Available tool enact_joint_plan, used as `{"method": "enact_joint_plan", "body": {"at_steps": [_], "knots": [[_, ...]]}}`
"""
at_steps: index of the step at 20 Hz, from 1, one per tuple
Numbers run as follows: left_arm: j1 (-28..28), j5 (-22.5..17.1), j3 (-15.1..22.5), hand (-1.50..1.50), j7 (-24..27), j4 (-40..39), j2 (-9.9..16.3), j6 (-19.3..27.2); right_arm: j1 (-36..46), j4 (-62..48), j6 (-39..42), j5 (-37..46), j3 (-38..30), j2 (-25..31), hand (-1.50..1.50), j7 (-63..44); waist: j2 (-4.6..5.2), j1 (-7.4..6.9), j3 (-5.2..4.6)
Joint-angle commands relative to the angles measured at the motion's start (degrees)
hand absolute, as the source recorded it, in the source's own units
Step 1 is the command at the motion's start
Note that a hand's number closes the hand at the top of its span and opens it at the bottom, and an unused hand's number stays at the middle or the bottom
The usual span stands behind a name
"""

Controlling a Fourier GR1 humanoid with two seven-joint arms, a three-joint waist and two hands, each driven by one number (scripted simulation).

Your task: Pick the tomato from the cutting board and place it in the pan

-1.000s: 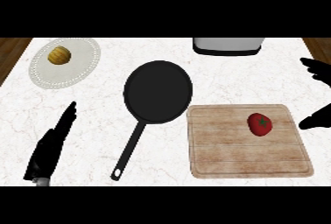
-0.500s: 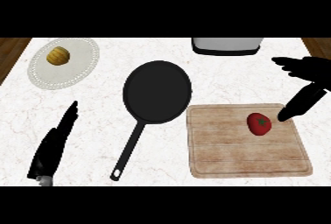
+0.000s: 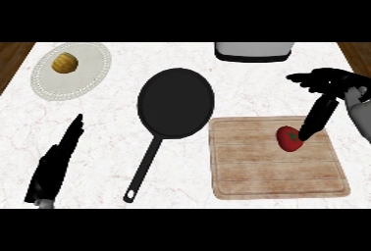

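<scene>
Since the earlier frame, the right hand (image 3: 330, 93) moves in from three o'clock, fingers spread, one fingertip touching the tomato (image 3: 289, 139) on the cutting board (image 3: 275, 171). At nine o'clock of the board lies the pan (image 3: 176, 103). Left hand (image 3: 54, 169) rests open at seven o'clock.

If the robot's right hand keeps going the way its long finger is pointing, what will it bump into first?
Most likely the tomato. The right hand points a finger down-left, and its tip already sits at the tomato's edge on the cutting board. From above, it's hard to tell how high the hand is.
</scene>
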State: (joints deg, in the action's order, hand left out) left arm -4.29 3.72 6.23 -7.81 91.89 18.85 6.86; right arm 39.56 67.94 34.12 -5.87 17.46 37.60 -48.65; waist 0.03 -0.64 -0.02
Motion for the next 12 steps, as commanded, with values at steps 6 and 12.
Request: {"method": "enact_joint_plan", "body": {"at_steps": [6, 12], "knots": [[2.18, 1.15, -1.43, 0.00, -2.28, -0.11, -1.64, -0.81, -1.79, 0.88, 3.24, 3.77, 0.91, -4.82, -1.50, -4.89, -0.04, 0.48, 0.00], [-0.65, 0.40, -3.31, 0.00, 0.65, 0.75, 0.45, -3.59, -3.91, -1.55, 3.95, 7.28, 2.30, -4.60, -1.50, -3.98, -0.07, 0.39, 0.01]]}}
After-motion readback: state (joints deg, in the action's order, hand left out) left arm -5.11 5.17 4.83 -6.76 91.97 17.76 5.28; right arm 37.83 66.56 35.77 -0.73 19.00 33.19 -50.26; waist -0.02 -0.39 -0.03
